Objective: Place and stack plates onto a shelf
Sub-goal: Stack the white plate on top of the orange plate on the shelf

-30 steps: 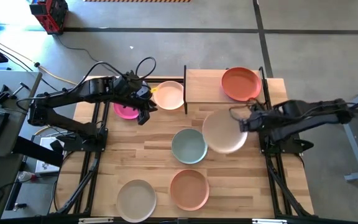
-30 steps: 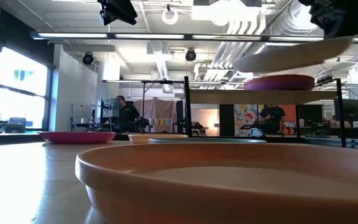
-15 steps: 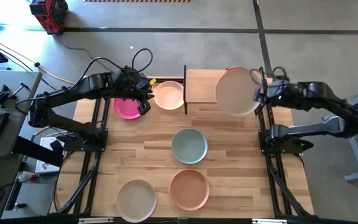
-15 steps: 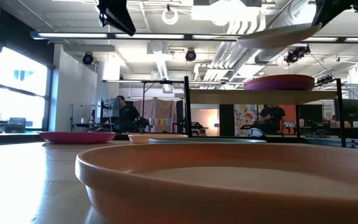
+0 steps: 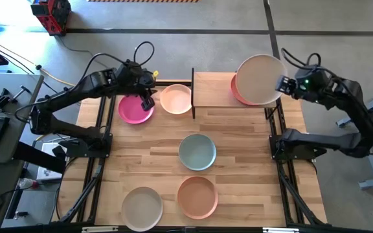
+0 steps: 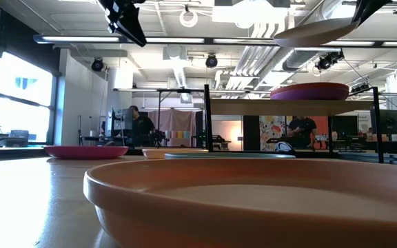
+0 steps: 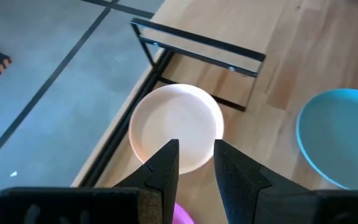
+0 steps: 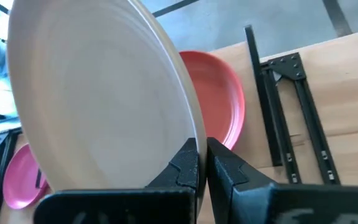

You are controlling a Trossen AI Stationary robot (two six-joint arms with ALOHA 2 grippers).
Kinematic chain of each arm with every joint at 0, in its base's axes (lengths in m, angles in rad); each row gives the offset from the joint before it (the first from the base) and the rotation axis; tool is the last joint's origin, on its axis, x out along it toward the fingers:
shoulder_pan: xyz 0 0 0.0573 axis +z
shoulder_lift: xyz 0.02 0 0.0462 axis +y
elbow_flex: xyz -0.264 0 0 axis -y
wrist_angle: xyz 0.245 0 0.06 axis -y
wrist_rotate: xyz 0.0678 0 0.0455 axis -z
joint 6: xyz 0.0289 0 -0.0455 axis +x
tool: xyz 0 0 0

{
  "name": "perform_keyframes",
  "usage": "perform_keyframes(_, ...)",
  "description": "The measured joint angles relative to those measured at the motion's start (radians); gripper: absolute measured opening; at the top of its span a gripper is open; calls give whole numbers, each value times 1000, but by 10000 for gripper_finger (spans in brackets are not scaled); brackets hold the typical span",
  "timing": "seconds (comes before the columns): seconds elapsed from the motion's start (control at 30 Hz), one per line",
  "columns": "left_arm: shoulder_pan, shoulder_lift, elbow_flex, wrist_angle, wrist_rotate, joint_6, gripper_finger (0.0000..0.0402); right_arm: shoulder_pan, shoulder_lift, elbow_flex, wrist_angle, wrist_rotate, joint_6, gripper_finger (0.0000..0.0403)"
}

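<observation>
Right gripper [image 5: 281, 84], fingers pinched on the beige plate [image 5: 259, 79], has swung it from mid-table to above the orange-red plate [image 5: 236, 94] on the shelf [image 5: 212, 90] | stacking looks imminent | left gripper [image 5: 146, 98] hovers part-open over the magenta plate [image 5: 135, 111].

No readable text, label, brand, number or sign anywhere in these views. Only unlettered surfaces found on plates, shelf and counter. Far posters in the room behind too small to read.
</observation>
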Motion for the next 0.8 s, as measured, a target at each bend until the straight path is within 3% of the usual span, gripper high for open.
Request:
perform_keyframes(0.23, 68, 0, 0, 34, 0, 10, 90, -77, 18, -91, 36, 43, 27, 0)
perform_keyframes(0.8, 158, 0, 0, 22, -1, -16, 90, -81, 16, -363, 291, 47, 223, 0)
